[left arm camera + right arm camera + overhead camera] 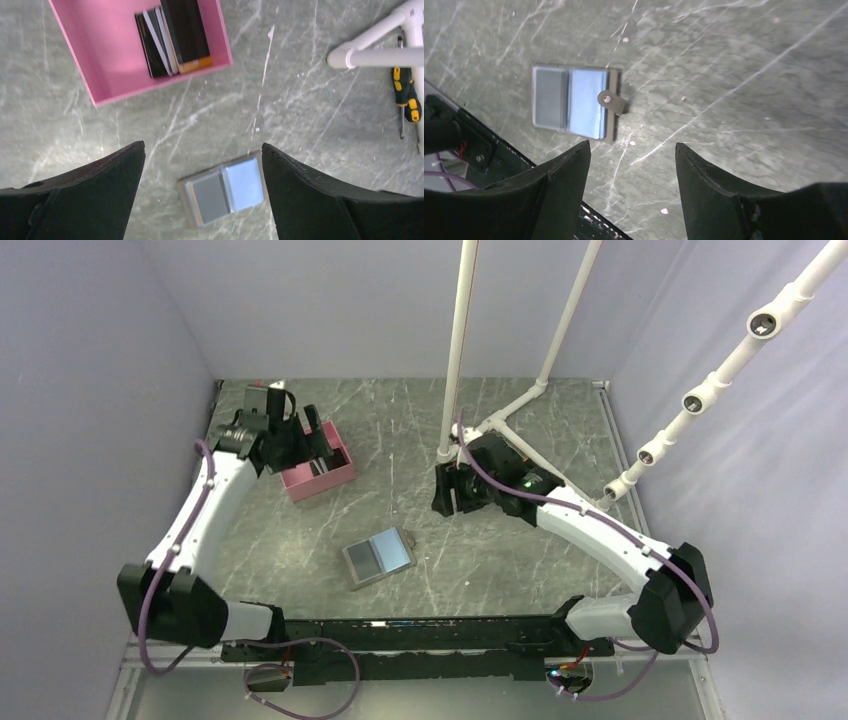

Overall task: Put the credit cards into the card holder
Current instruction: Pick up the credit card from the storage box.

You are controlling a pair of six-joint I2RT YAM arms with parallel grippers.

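The credit cards (175,37) stand on edge in a stack inside the pink box (100,55); most are black and one shows an orange edge. The card holder (378,557) lies open and flat mid-table, with a grey pocket and a light blue lining. It also shows in the wrist views as the card holder (225,189) and the card holder (571,102), there with a small clasp tab. My left gripper (202,147) is open and empty, raised near the pink box (318,465). My right gripper (631,145) is open and empty above bare table, to the right of the holder.
A yellow-and-black screwdriver (406,97) lies by the foot of the white pipe frame (455,360), which rises at the back centre and right. Grey walls close in the table on three sides. The arms' black base rail (420,635) runs along the near edge.
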